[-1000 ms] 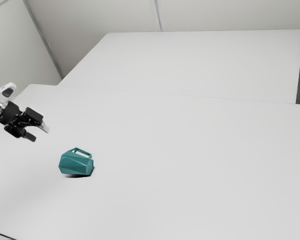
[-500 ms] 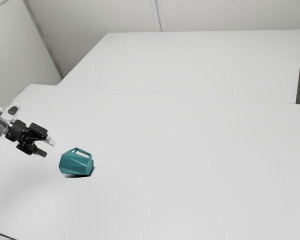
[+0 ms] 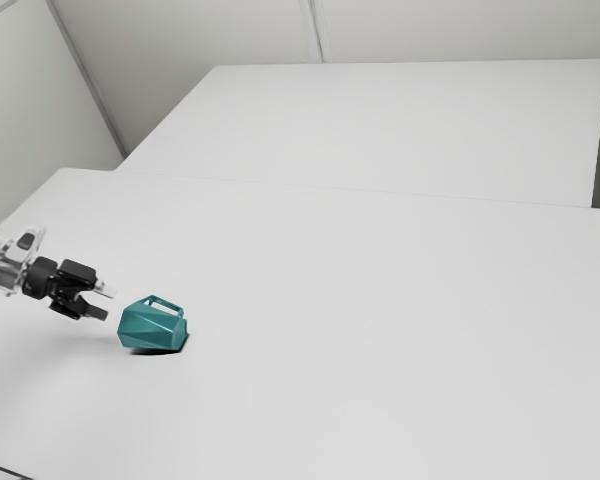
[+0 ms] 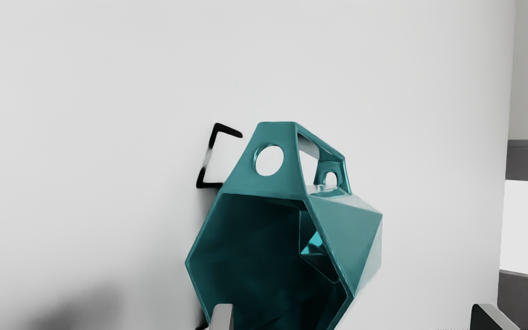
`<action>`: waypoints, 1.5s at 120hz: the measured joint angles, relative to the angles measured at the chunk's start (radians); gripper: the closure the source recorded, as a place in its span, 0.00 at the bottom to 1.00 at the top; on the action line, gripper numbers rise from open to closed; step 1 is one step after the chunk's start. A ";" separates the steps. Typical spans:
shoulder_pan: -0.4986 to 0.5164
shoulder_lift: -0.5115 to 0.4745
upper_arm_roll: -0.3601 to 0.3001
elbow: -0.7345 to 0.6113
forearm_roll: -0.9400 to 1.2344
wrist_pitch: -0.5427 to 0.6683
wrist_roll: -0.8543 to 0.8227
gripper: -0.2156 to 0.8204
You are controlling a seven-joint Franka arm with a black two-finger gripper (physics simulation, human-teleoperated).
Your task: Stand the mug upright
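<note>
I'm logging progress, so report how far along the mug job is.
Done, it looks: the open gripper is near the mug, facing its mouth. In hand: apparently the approach; nothing is gripped. Left: gripping the mug, turning it and standing it on the table, since it lies on its side.

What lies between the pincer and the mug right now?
In the exterior view, just a narrow stretch of bare white tabletop shows between the open pincer and the mug, which lies on its side.
</note>
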 joint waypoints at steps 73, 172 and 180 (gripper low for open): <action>0.000 0.121 -0.029 0.039 -0.112 -0.085 0.191 0.27; -0.001 0.141 -0.065 0.033 -0.149 -0.118 0.267 0.81; -0.004 0.138 -0.064 0.033 -0.150 -0.125 0.270 0.84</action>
